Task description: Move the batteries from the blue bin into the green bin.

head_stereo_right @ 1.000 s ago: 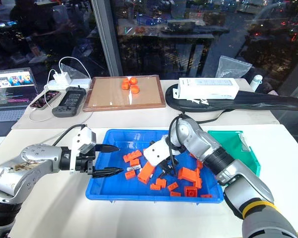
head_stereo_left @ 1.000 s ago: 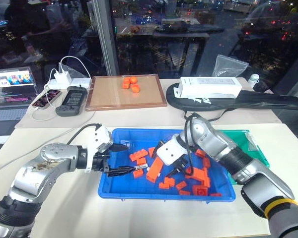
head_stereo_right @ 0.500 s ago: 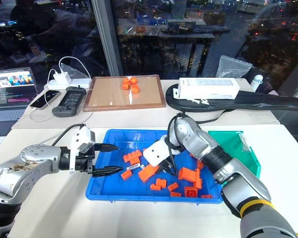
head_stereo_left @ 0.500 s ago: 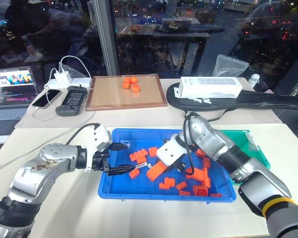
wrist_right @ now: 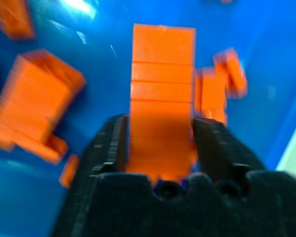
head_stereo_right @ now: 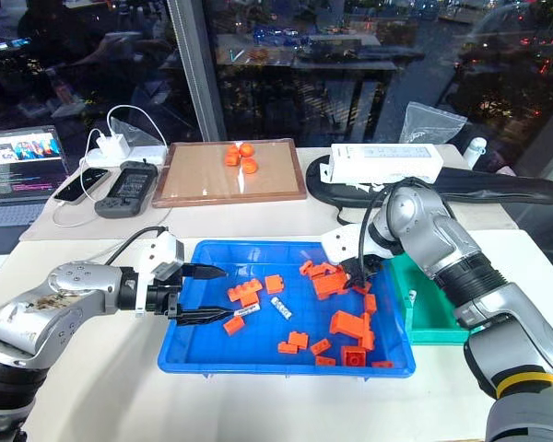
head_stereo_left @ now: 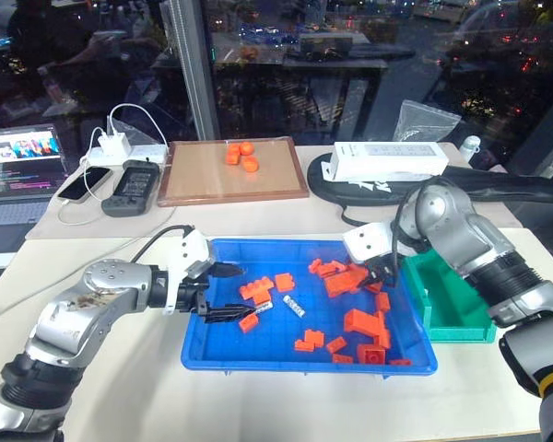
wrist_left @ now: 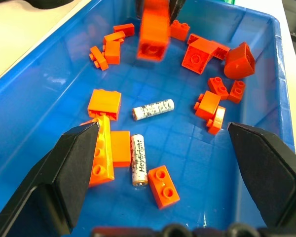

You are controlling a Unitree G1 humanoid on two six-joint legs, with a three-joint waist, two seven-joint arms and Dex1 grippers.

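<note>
The blue bin, glossy plastic with a gridded floor and rolled rim, sits on a pale matte table. Two slim whitish batteries lie on its floor among studded orange bricks. The left gripper hangs over them, black wedge fingers spread wide, nothing between them. The right gripper is clamped on a long orange brick at the blue bin's right end, beside the deeper green bin. Behind: a wooden tray, a laptop, dark reflective window glass.
</note>
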